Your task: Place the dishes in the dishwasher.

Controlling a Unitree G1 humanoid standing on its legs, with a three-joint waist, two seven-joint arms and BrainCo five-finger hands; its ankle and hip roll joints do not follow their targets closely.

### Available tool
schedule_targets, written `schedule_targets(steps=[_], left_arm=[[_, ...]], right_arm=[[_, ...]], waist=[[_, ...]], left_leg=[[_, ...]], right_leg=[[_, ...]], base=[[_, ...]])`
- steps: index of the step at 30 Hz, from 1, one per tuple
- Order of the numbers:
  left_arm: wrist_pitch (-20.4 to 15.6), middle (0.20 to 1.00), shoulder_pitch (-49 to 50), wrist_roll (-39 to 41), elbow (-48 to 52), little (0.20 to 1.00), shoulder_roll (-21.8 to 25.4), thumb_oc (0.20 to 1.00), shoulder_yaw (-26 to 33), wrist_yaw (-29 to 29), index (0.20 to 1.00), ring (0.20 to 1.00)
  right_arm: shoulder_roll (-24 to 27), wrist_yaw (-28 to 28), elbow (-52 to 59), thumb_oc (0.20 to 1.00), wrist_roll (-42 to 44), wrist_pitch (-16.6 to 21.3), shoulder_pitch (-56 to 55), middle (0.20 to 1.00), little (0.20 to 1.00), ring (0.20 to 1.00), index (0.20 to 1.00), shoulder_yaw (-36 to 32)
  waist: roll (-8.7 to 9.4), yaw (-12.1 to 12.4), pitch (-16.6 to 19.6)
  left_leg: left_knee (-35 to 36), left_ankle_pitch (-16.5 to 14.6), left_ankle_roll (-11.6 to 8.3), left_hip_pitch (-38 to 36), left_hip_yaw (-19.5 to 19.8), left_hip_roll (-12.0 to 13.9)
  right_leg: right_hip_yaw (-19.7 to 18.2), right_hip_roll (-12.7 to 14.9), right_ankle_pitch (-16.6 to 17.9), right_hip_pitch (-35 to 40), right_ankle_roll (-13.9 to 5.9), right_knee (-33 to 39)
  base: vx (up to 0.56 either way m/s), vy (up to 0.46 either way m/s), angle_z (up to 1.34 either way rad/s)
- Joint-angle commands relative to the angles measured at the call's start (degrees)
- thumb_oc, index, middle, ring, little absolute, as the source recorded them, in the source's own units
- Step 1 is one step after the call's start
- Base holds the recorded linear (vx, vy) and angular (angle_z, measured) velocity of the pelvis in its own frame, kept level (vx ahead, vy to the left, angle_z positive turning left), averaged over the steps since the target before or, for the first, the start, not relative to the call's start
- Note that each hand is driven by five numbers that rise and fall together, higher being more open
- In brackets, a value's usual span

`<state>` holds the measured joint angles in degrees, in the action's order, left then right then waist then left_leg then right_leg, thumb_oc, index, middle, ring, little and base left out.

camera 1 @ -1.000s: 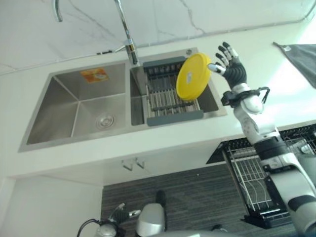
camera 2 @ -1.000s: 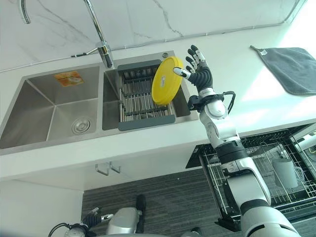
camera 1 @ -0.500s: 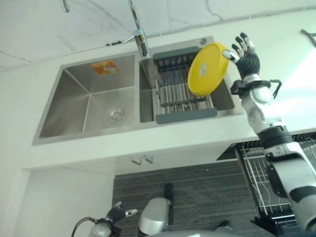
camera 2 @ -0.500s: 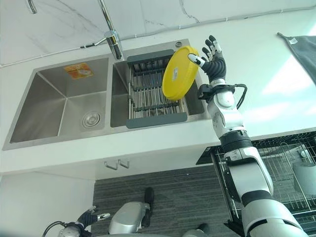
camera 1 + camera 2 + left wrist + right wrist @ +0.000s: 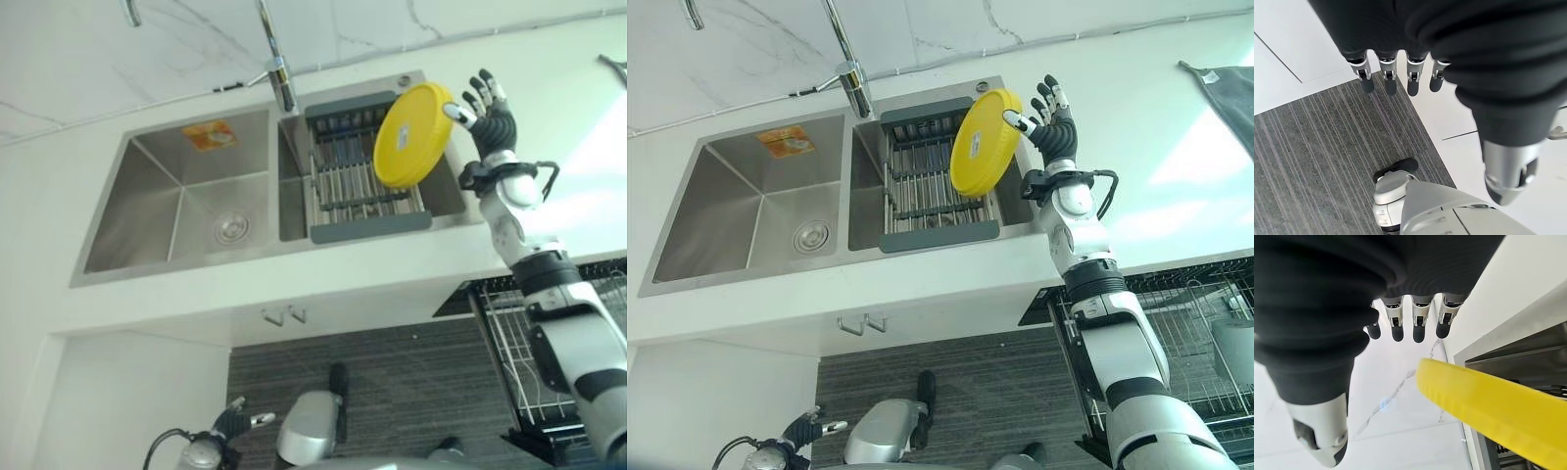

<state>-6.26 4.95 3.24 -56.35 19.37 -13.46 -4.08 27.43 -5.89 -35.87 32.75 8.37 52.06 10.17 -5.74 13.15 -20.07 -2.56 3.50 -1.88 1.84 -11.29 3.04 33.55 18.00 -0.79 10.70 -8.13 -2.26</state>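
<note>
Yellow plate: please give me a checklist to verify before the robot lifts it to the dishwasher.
1. Plate stands tilted in the sink rack, free to lift: ok.
2. Right hand is at the plate's rim: ok.
3. Grip closed on the plate: not ok, the fingers are straight.
4. Thumb touching the plate: cannot tell.
5. Dishwasher rack is pulled out: ok.
6. Left hand hangs low, open, away from the path: ok.

Bright yellow plate, grey-framed rack in a steel sink, white veined marble wall, grey striped floor
</note>
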Motion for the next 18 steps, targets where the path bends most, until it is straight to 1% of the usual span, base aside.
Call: schedule_targets(steps=[1, 8, 18], left_arm=[[-0.85, 1.000, 0.52, -2.17, -1.08, 1.000, 1.43, 1.000, -3.49, 0.11, 1.000, 1.000], [-0.71, 1.000, 0.48, -1.61, -0.54, 1.000, 0.92, 1.000, -3.58, 0.28, 1.000, 1.000], [-0.63, 1.000, 0.23, -1.15, 0.22, 1.000, 0.73, 1.000, -3.60, 0.01, 1.000, 1.000]], right_arm=[[2.41, 1.35, -1.10, 1.000, 0.85, 3.27, 5.97, 1.000, 1.000, 1.000, 1.000, 0.34], [0.96, 1.06, -1.48, 1.000, -0.35, 2.19, 5.93, 1.000, 1.000, 1.000, 1.000, 1.14], [0.45, 1.48, -2.59, 1.000, -0.32, 1.92, 5.64, 1.000, 1.000, 1.000, 1.000, 1.25]], waist=[[-1.95, 2.65, 1.30], [-2.50, 2.68, 0.57], [-3.25, 2.61, -0.22]], left_leg=[[0.71, -3.23, -2.95, -2.71, 2.01, 3.48], [0.57, -2.94, -2.90, -2.39, 1.74, 3.47], [0.62, -2.65, -2.87, -1.86, 1.95, 3.16]], right_leg=[[-2.93, 4.51, -5.15, -5.03, -0.47, -10.87], [-2.89, 5.23, -4.74, -5.40, -0.50, -11.26], [-3.25, 5.85, -4.56, -6.12, -0.56, -11.82]], base=[[0.00, 0.000, 0.00], [0.00, 0.000, 0.00], [0.00, 0.004, -0.01]])
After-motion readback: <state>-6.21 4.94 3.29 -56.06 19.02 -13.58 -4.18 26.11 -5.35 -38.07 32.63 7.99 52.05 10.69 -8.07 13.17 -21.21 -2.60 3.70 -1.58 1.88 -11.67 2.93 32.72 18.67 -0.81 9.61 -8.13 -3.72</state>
